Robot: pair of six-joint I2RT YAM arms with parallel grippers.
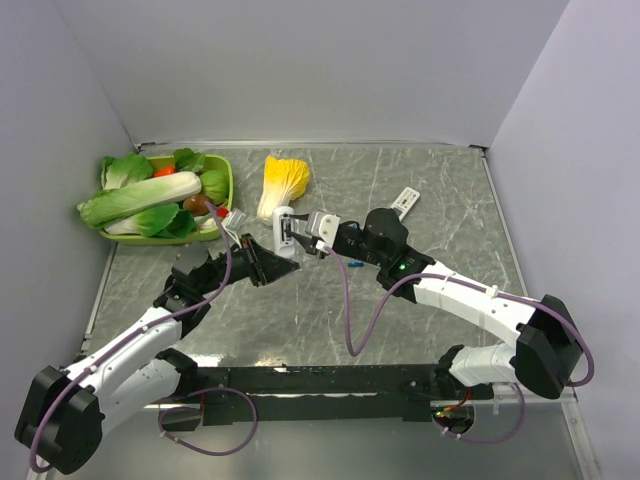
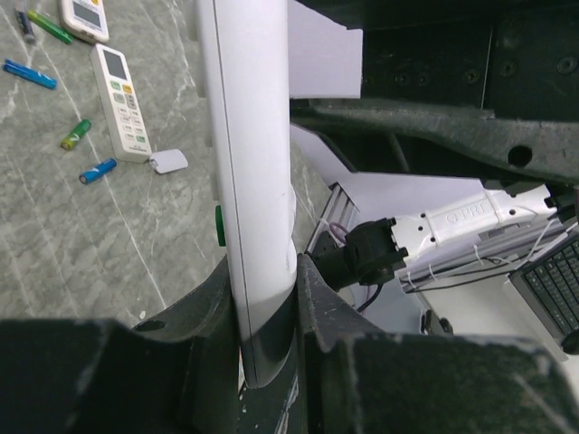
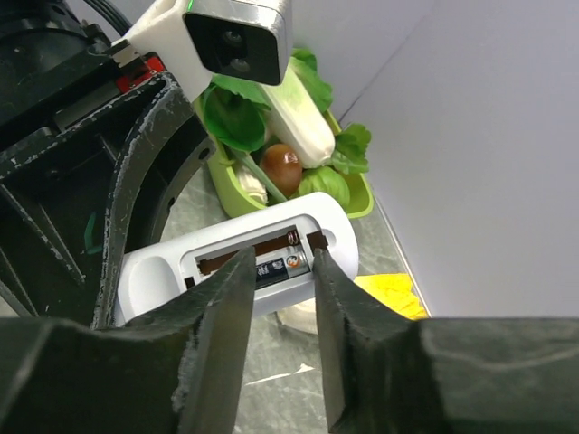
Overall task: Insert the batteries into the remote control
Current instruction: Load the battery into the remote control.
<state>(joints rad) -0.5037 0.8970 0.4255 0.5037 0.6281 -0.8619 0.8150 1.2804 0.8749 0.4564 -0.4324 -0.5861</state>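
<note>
My left gripper (image 2: 264, 298) is shut on the lower end of a white remote control (image 2: 249, 163) and holds it upright above the table. Seen from above, that remote control (image 1: 284, 228) stands between my two grippers. Its back faces the right wrist camera, with the battery compartment (image 3: 262, 258) uncovered. One battery (image 3: 288, 265) lies in the lower slot and the upper slot shows bare contacts. My right gripper (image 3: 281, 251) is open just in front of it, a fingertip at each side of the battery. Loose batteries lie on the table: blue (image 2: 29, 74), green (image 2: 50, 27), yellow-green (image 2: 76, 134), blue (image 2: 98, 170).
Two more white remotes (image 2: 122, 99) (image 2: 83, 18) and a small white cover (image 2: 168, 161) lie among the loose batteries. A green tray (image 1: 228, 185) of toy vegetables stands at the back left, with a yellow cabbage (image 1: 283, 180) beside it. Grey walls close three sides.
</note>
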